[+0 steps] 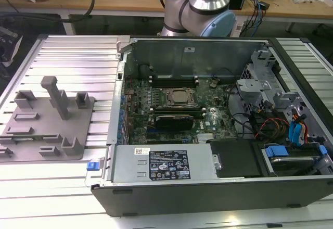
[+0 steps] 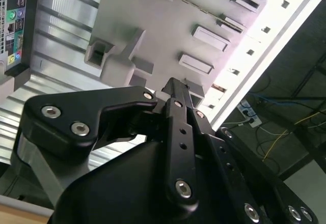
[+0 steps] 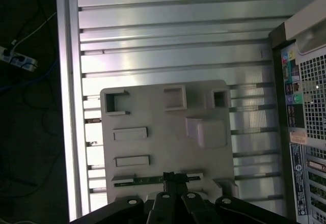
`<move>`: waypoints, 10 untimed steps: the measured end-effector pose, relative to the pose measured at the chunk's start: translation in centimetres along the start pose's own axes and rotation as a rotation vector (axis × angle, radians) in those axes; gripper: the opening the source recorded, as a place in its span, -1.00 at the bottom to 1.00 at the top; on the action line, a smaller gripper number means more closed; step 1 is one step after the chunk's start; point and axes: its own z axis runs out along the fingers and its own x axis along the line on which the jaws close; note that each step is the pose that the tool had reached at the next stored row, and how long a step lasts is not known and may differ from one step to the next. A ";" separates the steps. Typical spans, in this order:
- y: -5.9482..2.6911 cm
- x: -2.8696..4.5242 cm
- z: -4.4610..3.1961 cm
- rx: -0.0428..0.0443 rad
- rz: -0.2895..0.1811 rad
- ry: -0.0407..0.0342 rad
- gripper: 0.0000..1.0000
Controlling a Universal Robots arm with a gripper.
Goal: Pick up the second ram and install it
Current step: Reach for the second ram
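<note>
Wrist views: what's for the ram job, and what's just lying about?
For the job:
ram
gripper
holder
computer

Just lying about:
power strip
cables

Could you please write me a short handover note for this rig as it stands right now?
The gripper is shut and holds nothing. It hangs above the grey holder tray, which lies to the exterior view's left of the open computer case.
The second ram stands on edge in its slot on the tray. In the first wrist view it lies in line with the gripper's tip, untouched.
Done: the gripper is over the tray, nothing more.
Left: the pickup, and seating the stick on the motherboard.
</note>
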 end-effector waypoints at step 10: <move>-0.81 0.54 1.34 0.0002 0.000 0.0020 -0.84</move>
